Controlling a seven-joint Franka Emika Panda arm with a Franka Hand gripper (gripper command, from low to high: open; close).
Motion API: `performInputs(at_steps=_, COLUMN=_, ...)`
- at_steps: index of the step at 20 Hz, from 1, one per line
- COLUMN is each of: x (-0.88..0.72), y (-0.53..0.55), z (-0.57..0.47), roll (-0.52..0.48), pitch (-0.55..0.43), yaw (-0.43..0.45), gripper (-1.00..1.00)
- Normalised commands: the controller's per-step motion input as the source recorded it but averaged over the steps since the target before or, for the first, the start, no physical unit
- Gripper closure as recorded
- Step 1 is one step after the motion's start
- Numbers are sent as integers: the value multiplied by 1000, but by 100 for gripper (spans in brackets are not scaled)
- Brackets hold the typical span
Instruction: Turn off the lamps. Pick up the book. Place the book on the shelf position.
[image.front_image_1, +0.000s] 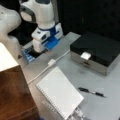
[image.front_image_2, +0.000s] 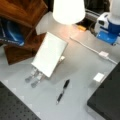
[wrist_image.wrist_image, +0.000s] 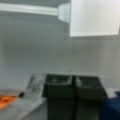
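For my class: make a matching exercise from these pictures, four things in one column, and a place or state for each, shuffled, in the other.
Things:
1. notebook
2. pen
3. lamp
4. end effector

Places or states:
A. lit, glowing
B. lying loose on the grey table, beside the notebook
C. fingers together, holding nothing, away from the notebook
D. propped tilted on a small stand, next to the wooden shelf

Pairs: 1-D, 2-B, 3-A, 4-C

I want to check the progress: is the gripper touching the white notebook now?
Apart. In a front view the gripper hangs near the table's far edge, with bare grey table and a white cable between it and the notebook.
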Motion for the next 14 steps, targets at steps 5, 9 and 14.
performInputs(at_steps=5, x=-296, y=67, z=-262, roll=62, pitch=-259, yaw=-47, gripper=100)
performInputs(at_steps=9, x=-338, y=42, z=-310, roll=70, pitch=-282, yaw=-48, gripper=100)
performInputs(at_steps=14, x=-366, y=12, z=-387, roll=74, pitch=-306, yaw=-55, gripper=100)
